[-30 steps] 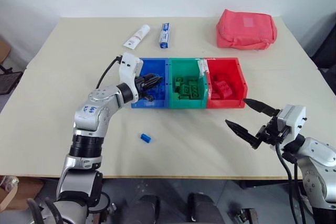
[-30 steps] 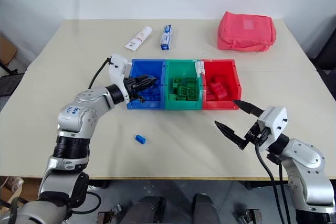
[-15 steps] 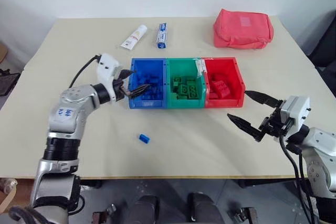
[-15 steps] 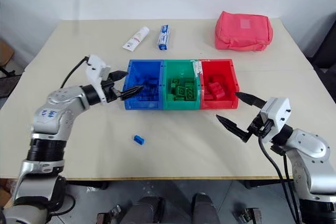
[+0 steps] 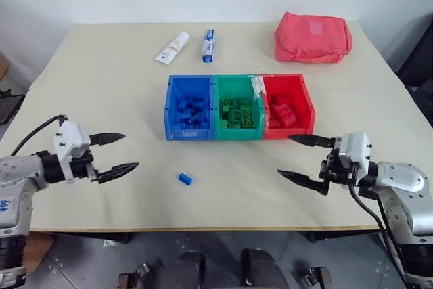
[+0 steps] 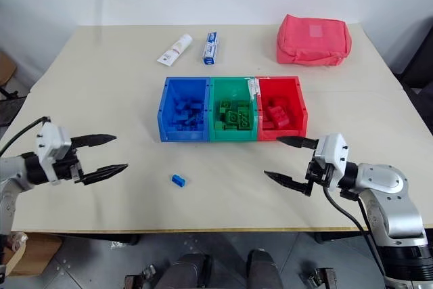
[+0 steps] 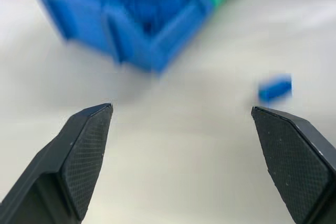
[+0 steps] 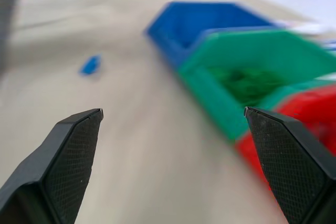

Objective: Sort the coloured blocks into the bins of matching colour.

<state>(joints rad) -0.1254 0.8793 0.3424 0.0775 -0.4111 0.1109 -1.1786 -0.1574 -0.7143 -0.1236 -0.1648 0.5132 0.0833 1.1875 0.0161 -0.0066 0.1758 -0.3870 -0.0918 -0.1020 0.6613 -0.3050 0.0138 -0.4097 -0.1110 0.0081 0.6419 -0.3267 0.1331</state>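
Three joined bins stand mid-table: blue bin, green bin, red bin. Each holds several blocks of its own colour. One loose blue block lies on the table in front of the blue bin; the left wrist view has the same blue block. My left gripper hovers open and empty at the table's left, pointing right toward that block. My right gripper is open and empty in front of the red bin, pointing left.
A white tube and a small blue-and-white box lie at the back of the table behind the bins. A red fabric pouch sits at the back right. The table's front edge runs just below both grippers.
My left gripper opened at the blue bin, then drew back to the left and toward the table's front edge. My right gripper swung to point left and shifted slightly inward.
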